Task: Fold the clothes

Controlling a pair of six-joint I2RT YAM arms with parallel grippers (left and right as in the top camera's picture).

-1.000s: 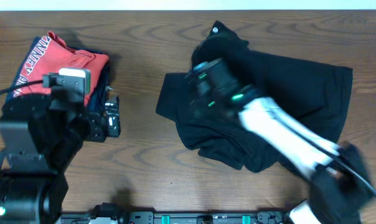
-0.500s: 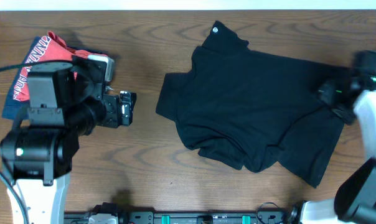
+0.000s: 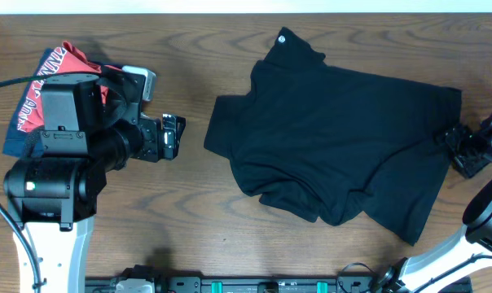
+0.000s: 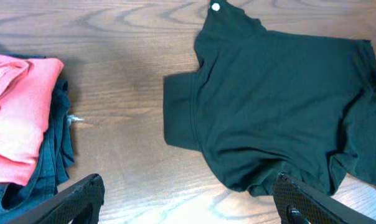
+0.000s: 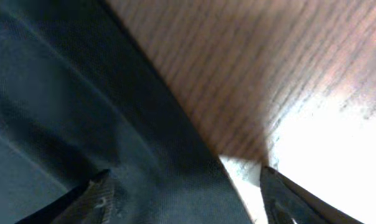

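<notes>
The black T-shirt (image 3: 336,138) lies spread on the wooden table, its white round mark on a sleeve on the far side and its lower left part bunched. It also shows in the left wrist view (image 4: 269,99). My left gripper (image 3: 169,137) is open and empty, just left of the shirt's sleeve, and hovers over bare wood in its own view (image 4: 188,205). My right gripper (image 3: 462,150) is at the shirt's right edge. In the right wrist view its jaws (image 5: 188,199) are open, with the black hem (image 5: 144,155) between them.
A red shirt with white lettering (image 3: 46,77) lies on a navy folded garment (image 3: 14,145) at the far left, partly under my left arm. Both show in the left wrist view, red (image 4: 17,118) on navy (image 4: 51,162). Bare wood (image 3: 189,212) lies between pile and T-shirt.
My right arm has swung from over the shirt's middle out to its right edge. My left arm has moved right, toward the shirt. The shirt lies unchanged.
</notes>
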